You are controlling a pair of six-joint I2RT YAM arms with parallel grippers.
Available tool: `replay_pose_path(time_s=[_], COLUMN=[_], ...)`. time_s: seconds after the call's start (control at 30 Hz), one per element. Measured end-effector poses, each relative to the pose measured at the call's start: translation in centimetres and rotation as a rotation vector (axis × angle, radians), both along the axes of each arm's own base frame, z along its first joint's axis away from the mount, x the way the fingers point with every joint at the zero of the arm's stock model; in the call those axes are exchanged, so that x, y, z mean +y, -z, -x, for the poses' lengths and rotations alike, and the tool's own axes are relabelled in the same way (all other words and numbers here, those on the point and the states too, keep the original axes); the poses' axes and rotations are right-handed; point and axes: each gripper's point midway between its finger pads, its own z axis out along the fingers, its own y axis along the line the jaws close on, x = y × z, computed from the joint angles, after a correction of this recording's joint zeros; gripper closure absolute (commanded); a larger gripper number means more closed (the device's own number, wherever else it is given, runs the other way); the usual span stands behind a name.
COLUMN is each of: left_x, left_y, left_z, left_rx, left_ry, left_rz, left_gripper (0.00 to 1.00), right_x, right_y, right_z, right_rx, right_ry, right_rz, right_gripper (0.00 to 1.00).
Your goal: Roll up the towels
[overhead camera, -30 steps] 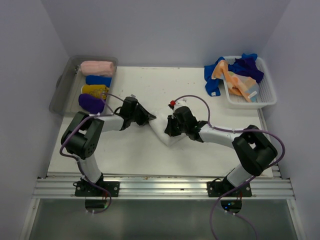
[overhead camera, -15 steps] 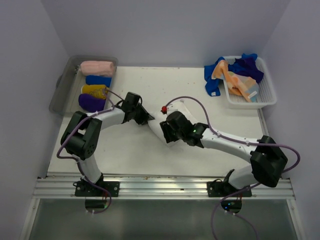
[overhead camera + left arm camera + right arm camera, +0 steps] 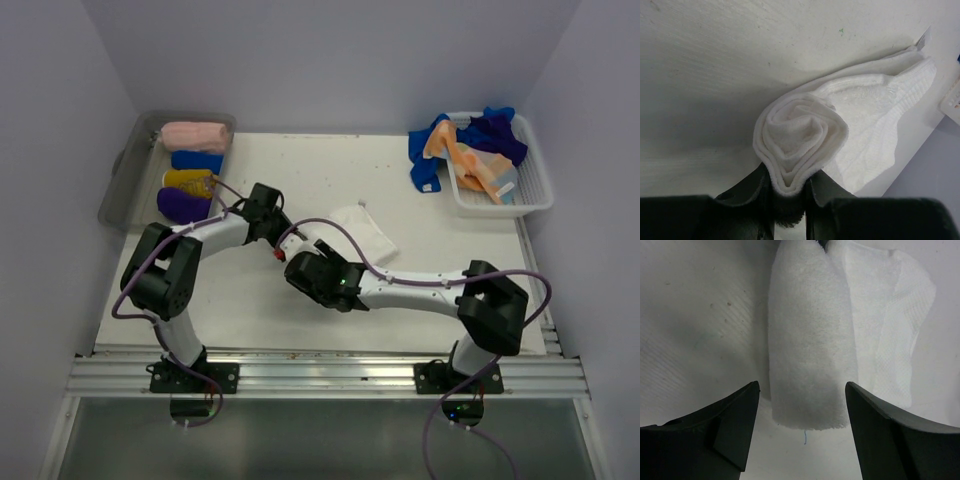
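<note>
White towel (image 3: pixel 805 132) lies half rolled, loose end spread flat.

From above, we cannot make out the rolled part of the white towel (image 3: pixel 366 232), lost beneath the left tool (image 3: pixel 282 238) and right tool (image 3: pixel 300 268). Seen from the left wrist, the roll's near end vanishes between the fingers (image 3: pixel 752 192); its tag (image 3: pixel 924 39) is too small to read.

The left arm (image 3: pixel 215 235) and right arm (image 3: pixel 410 290) share white link shells and chunky black joint housings. A purple-grey cable (image 3: pixel 325 223) loops along each from a black base plate (image 3: pixel 195 377). The left hand (image 3: pixel 789 200) and right hand (image 3: pixel 802 387) are matte black with broad wedge-shaped fingers (image 3: pixel 735 425); a small red knob (image 3: pixel 277 253) marks the right one.
</note>
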Motion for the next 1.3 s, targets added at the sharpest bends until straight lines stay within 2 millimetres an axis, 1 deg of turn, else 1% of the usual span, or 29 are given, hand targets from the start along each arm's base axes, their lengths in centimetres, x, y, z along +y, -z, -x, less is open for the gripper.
replay_pose_path(time_s=[0.13,0.2,0.43,0.5,0.63,0.73,0.83,0.93,0.97,1.03,1.07,1.17,1.2,1.27,1.3], left_x=[0.0,0.0,0.1,0.1,0.1,0.1,0.1,0.1,0.2,0.2,0.2,0.4,0.5,0.7,0.8], left_y=[0.0,0.0,0.0,0.0,0.0,-0.1,-0.1,-0.1,-0.1,-0.1,-0.1,-0.1,-0.1,-0.2,-0.3], left_z=[0.1,0.1,0.1,0.1,0.1,0.1,0.2,0.2,0.2,0.3,0.3,0.4,0.5,0.6,0.7], left_rx=[0.002,0.001,0.002,0.001,-0.001,-0.001,-0.002,-0.005,-0.005,-0.004,-0.004,-0.003,-0.003,0.001,0.005], left_ry=[0.002,0.002,0.003,0.005,0.008,0.008,0.008,0.012,0.013,0.012,0.012,0.01,0.009,0.008,0.007], left_rz=[-0.002,-0.002,-0.003,-0.005,-0.006,-0.006,-0.005,-0.008,-0.008,-0.008,-0.008,-0.007,-0.005,-0.002,-0.001], left_gripper=[1.0,1.0,1.0,1.0,1.0,1.0,1.0,1.0,1.0,1.0,1.0,1.0,0.97,0.87,0.74], right_x=[0.4,0.7,0.4,0.2,-0.2,-0.3,-0.5,-0.6,-0.5,-0.5,-0.5,-0.4,-0.4,-0.2,-0.1], right_y=[0.0,0.5,3.6,4.2,4.5,4.3,4.6,5.1,5.2,5.2,5.1,5.0,4.9,4.7,4.6], right_z=[-0.3,-0.4,-0.8,-1.1,-1.6,-1.9,-2.1,-2.3,-2.3,-2.3,-2.3,-2.3,-2.3,-2.0,-1.9], right_rx=[-0.036,-0.043,-0.038,-0.053,-0.095,-0.118,-0.135,-0.147,-0.152,-0.163,-0.166,-0.166,-0.163,-0.142,-0.128], right_ry=[-0.038,-0.053,-0.055,-0.039,-0.007,0.011,0.03,0.05,0.056,0.068,0.073,0.081,0.085,0.089,0.088], right_rz=[0.06,0.085,0.179,0.203,0.235,0.238,0.248,0.252,0.252,0.246,0.242,0.226,0.213,0.164,0.141], right_gripper=[0.24,0.24,0.25,0.25,0.26,0.3,0.4,0.58,0.7,0.8,0.88,0.98,1.0,1.0,1.0])
